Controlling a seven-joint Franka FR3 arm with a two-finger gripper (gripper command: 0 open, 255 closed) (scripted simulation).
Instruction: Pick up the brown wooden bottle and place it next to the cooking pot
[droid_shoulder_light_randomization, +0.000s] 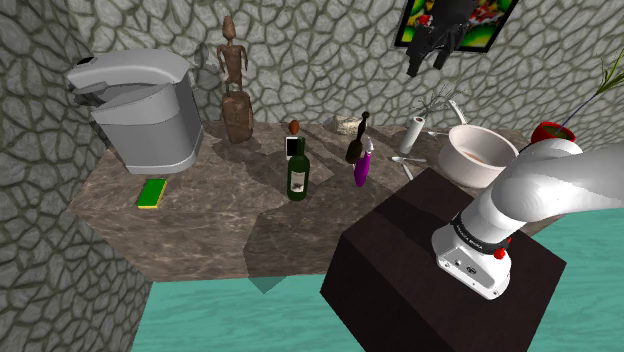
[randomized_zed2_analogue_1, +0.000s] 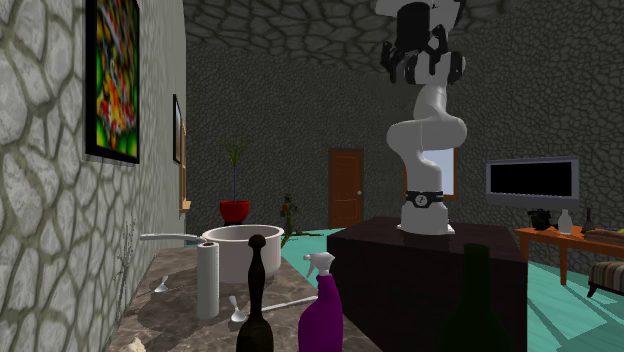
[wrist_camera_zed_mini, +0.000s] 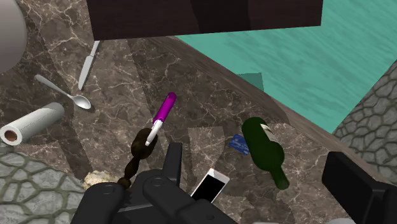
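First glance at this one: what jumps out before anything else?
The white arm rears high over the marble counter, its black gripper open in front of a bright painting on the stone wall. A bulky grey coffee machine sits at the shoulder view's left, and a green wine bottle stands mid-counter, the dark brown bottle and a purple spray bottle close by.

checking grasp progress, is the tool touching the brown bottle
apart: shoulder view shows the tool high in the air, the brown bottle down on the counter
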